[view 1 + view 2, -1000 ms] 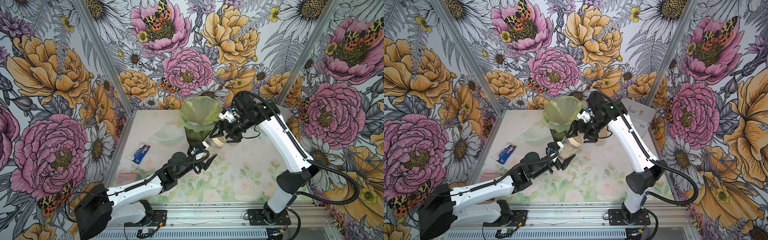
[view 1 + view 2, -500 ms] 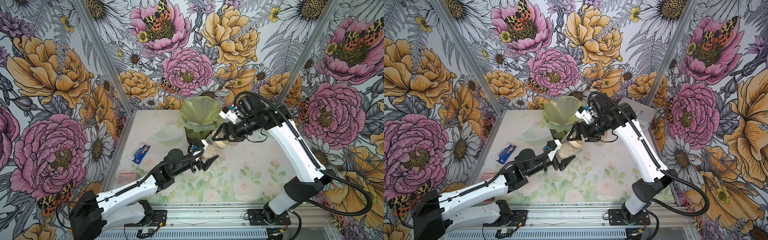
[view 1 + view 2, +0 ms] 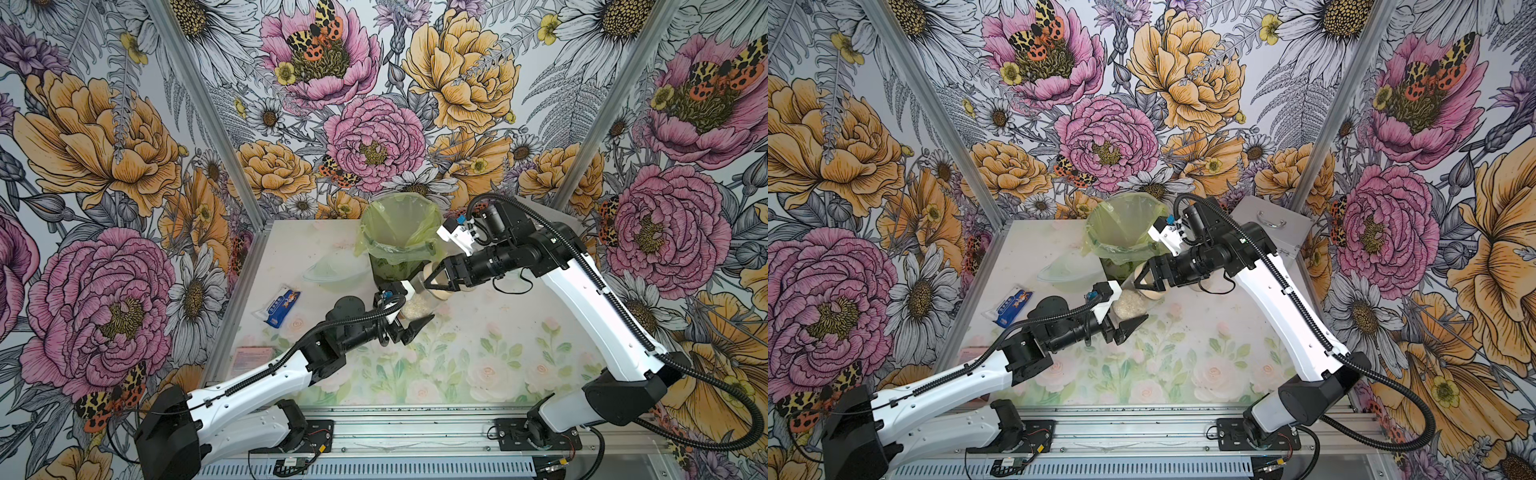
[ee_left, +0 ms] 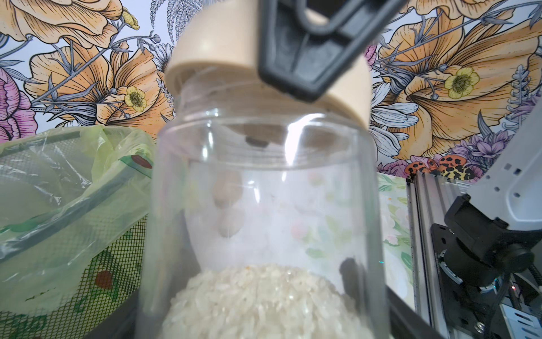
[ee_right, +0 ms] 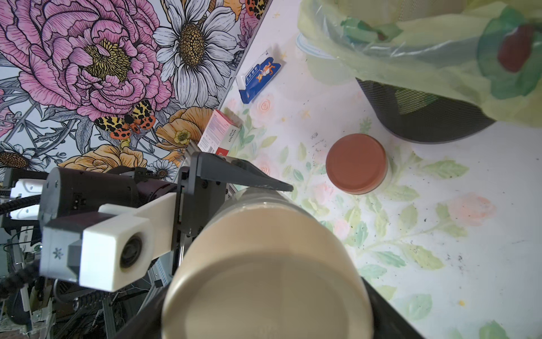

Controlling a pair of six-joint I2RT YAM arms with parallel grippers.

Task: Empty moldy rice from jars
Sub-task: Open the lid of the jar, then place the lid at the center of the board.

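Beige lid [image 5: 267, 281] fills the foreground, capping a glass jar [image 5: 264, 198]; one black finger [image 5: 249, 179] of the left gripper [image 5: 252, 211] lies along the glass. At one o'clock from the lid, a reddish-brown-lidded jar [image 5: 356, 163] stands on the floral table [image 5: 469, 234], with the bag-lined mesh bin [image 5: 425, 123] just beyond. A blue packet [image 5: 258, 76] and pink box [image 5: 220, 133] lie near twelve.

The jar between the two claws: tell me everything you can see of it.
The jar is clear, round, with a beige lid on. Off-white rice fills its lower part; the rest is mostly empty. It is tilted, off the table, near the bin. The left claw grips its body; the right claw clamps the lid.
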